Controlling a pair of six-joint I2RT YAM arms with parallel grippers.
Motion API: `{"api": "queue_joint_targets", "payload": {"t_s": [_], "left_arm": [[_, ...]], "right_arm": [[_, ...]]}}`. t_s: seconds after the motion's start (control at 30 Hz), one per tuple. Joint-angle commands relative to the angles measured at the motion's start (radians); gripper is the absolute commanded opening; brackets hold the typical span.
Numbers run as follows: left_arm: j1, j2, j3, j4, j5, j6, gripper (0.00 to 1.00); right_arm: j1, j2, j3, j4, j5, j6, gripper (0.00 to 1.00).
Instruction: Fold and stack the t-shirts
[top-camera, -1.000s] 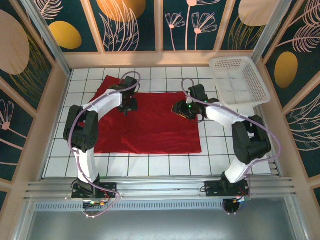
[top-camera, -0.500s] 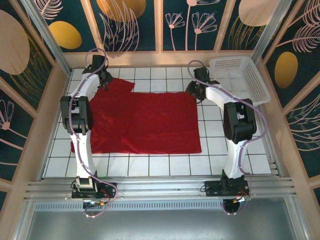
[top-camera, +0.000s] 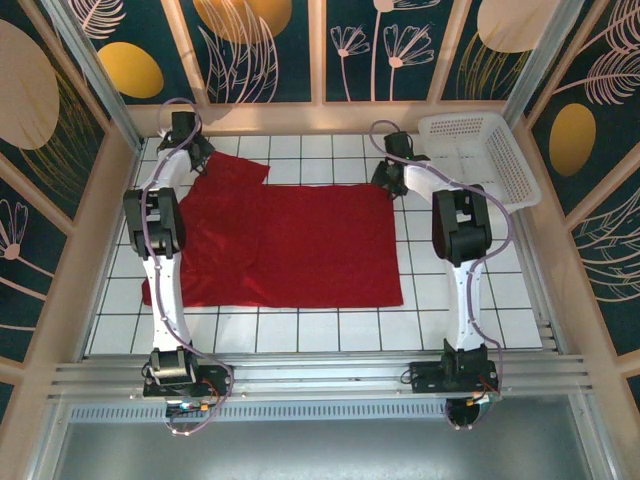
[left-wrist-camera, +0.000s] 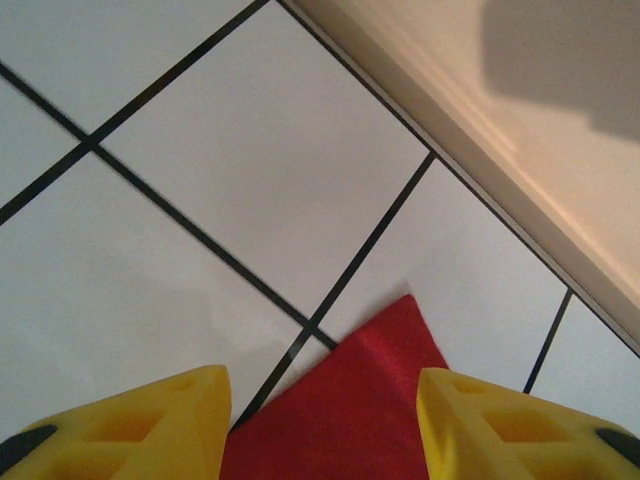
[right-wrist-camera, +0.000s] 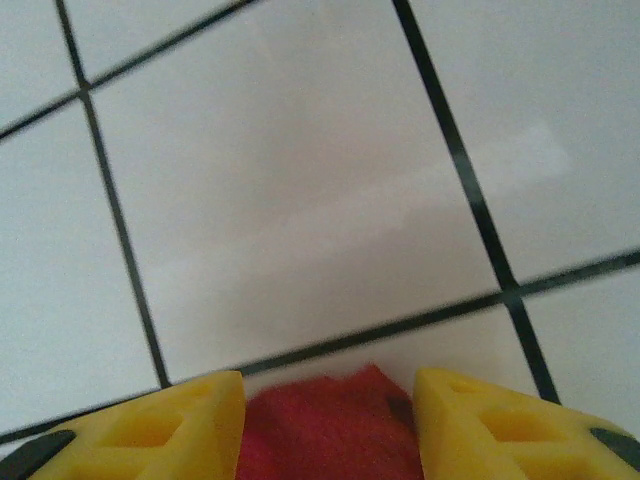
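tiles (left-wrist-camera: 250, 150), t-shirt corner (left-wrist-camera: 385, 345) inside left end effector (left-wrist-camera: 320, 405)

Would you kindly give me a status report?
Left gripper, right gripper: jaws open at far corners of t-shirt. Spread out, unfolded. Basket clear of it.

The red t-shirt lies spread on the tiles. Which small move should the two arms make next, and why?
Probably close both tools. The left tool and the right tool each stand open at a far corner of the t-shirt, with red cloth lying in the gap. A grip there would let the arms fold the far edge toward the near one.
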Motion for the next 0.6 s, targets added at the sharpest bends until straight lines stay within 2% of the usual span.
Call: {"api": "queue_joint_targets", "payload": {"t_s": [0.0, 0.27, 0.37, 0.5, 0.57], "left_arm": [[0.000, 0.059, 0.083, 0.044, -0.005, 0.034, 0.58], [0.001, 0.192, 0.223, 0.062, 0.008, 0.060, 0.62], [0.004, 0.234, 0.257, 0.066, 0.036, 0.053, 0.63], [0.003, 0.320, 0.391, -0.055, 0.088, 0.023, 0.66], [-0.002, 0.323, 0.398, -0.115, 0.071, 0.031, 0.66]], "right_arm": [[0.002, 0.058, 0.064, -0.043, -0.014, -0.024, 0.45], [0.042, 0.071, 0.101, -0.083, -0.009, -0.046, 0.17], [0.058, 0.045, 0.066, -0.069, -0.005, -0.037, 0.12], [0.063, 0.012, 0.007, -0.042, -0.008, -0.005, 0.10], [0.064, 0.001, -0.013, -0.031, -0.009, 0.004, 0.09]]}}
